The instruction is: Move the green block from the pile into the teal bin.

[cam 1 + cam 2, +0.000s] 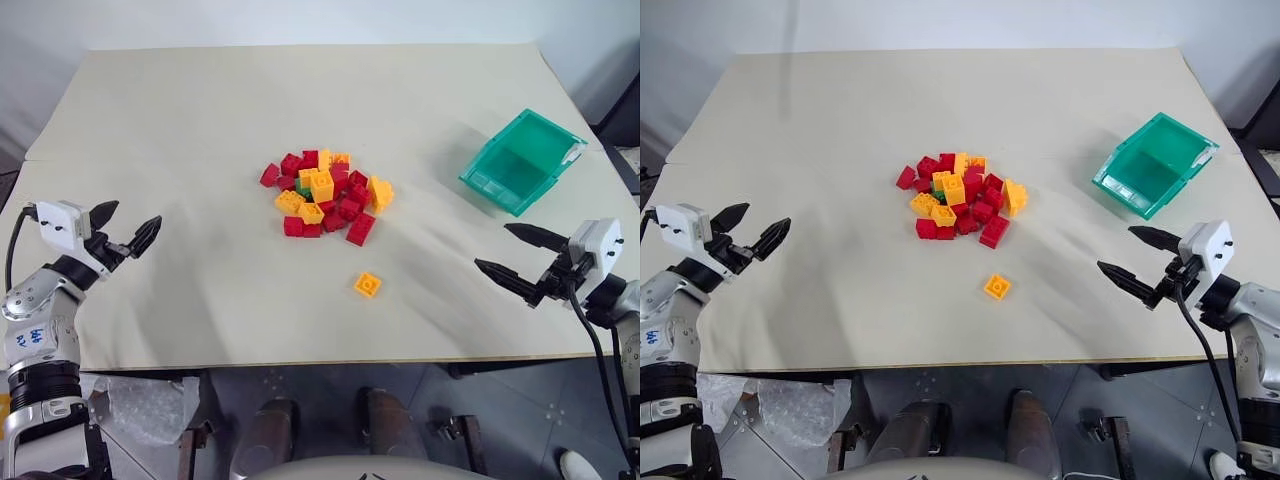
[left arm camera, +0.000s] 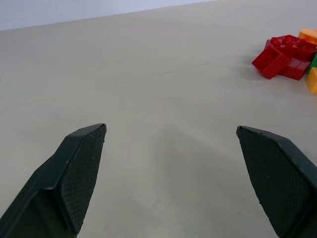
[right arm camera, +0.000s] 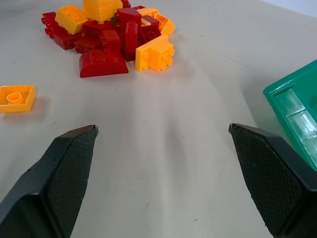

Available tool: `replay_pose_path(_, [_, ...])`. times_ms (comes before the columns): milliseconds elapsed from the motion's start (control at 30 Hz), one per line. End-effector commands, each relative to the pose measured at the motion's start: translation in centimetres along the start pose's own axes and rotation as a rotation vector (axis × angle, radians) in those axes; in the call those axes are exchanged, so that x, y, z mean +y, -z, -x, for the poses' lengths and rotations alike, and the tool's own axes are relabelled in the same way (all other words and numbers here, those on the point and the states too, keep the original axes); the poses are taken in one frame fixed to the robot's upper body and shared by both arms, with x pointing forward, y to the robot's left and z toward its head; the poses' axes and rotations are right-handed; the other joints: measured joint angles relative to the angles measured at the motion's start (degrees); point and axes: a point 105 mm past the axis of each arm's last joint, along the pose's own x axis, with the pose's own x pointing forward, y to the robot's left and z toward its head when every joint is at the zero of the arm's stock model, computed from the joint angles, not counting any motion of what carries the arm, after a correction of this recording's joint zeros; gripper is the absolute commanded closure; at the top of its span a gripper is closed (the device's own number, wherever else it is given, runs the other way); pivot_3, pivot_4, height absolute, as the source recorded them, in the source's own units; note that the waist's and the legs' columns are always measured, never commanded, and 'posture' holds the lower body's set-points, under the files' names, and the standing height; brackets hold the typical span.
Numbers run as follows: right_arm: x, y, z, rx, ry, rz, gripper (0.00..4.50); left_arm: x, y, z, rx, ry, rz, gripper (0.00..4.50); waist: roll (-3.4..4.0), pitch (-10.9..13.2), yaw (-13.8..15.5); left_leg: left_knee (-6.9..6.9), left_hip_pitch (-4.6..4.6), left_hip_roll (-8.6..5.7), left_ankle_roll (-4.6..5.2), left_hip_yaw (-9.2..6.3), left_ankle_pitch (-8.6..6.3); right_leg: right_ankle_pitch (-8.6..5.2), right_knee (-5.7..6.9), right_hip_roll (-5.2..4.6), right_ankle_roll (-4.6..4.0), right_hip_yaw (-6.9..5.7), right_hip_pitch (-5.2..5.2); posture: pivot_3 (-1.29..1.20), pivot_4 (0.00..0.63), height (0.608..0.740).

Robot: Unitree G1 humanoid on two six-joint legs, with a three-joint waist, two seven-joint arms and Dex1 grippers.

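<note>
so, working from your left side across: your left gripper [image 1: 128,231] hangs over the near left edge of the table [image 1: 200,130], its two black fingers spread wide and nothing between them; from its wrist camera you get bare tabletop ahead, with the first red bricks off to one side. further along, mid-table, sits the pile [image 1: 328,196], red and yellow-orange bricks heaped together, and the green block [image 1: 302,186] is tucked into its left half, mostly buried, just a dark-green sliver showing between a red brick and a yellow-orange one. it is a small square brick, so it has no long axis to line up with. a lone yellow-orange brick [image 1: 367,284] lies apart on the near side of the pile, toward you. then the teal bin [image 1: 521,160] stands well to the right of the pile, and nearest to you on that side your right gripper [image 1: 518,257] hovers just in front of the bin, also wide open and empty, pointing inward toward the pile. the block faces the left arm's side of the heap, yet the bin is on the right. judging by that, your right arm looks the better choice, reaching forward and left to the block, though the neighbouring bricks crowd it closely.
</note>
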Motion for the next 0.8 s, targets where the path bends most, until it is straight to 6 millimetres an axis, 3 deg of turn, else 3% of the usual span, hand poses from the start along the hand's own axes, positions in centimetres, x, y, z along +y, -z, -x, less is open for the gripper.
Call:
replay_pose_path(33, [-0.5, -1.5, 0.2, -0.024, 0.007, 0.051, 0.05, 0.0, -1.3, 0.0, -0.057, 0.019, 0.003, 0.00, 0.00, 0.00, 0.00, 0.00, 0.00, 0.00, 0.00, 0.00, 0.00, 0.00, 0.00, 0.00, 0.00, 0.00, 0.00, 0.00, 0.150, 0.740])
replay_pose_path(300, [-0.2, -2.4, -0.3, -0.042, -0.008, 0.062, 0.05, -1.2, -1.8, -0.4, -0.025, 0.081, -0.010, 0.00, 0.00, 0.00, 0.00, 0.01, 0.00, 0.00, 0.00, 0.00, 0.00, 0.00, 0.02, 0.00, 0.00, 0.01, 0.00, 0.00, 0.150, 0.740])
replay_pose_path(433, [0.4, -3.1, -1.0, -0.058, -0.040, 0.075, 0.05, -3.3, -2.8, -0.6, -0.071, 0.235, -0.046, 0.00, 0.00, 0.00, -0.01, 0.01, -0.01, 0.01, 0.00, 0.00, 0.00, 0.00, 0.01, 0.00, 0.00, 0.01, -0.01, 0.00, 0.150, 0.740])
replay_pose_path(567, [1.3, -3.7, -1.8, -0.059, -0.078, 0.074, 0.00, -4.5, -3.6, -1.1, -0.102, 0.312, -0.079, 0.89, 0.00, 0.00, 0.00, 0.02, -0.01, 0.01, 0.00, 0.01, 0.00, 0.00, 0.02, 0.01, 0.00, 0.02, -0.01, 0.00, 0.150, 0.740])
replay_pose_path(800, [3.3, -4.4, -4.5, -0.068, -0.192, 0.057, 0.00, -11.6, -4.0, -4.0, -0.119, 0.716, -0.105, 3.06, 0.00, 0.00, 0.63, 0.14, -0.02, -0.03, 0.00, 0.01, 0.00, 0.01, 0.07, -0.01, 0.01, 0.02, 0.02, 0.00, 0.150, 0.740])
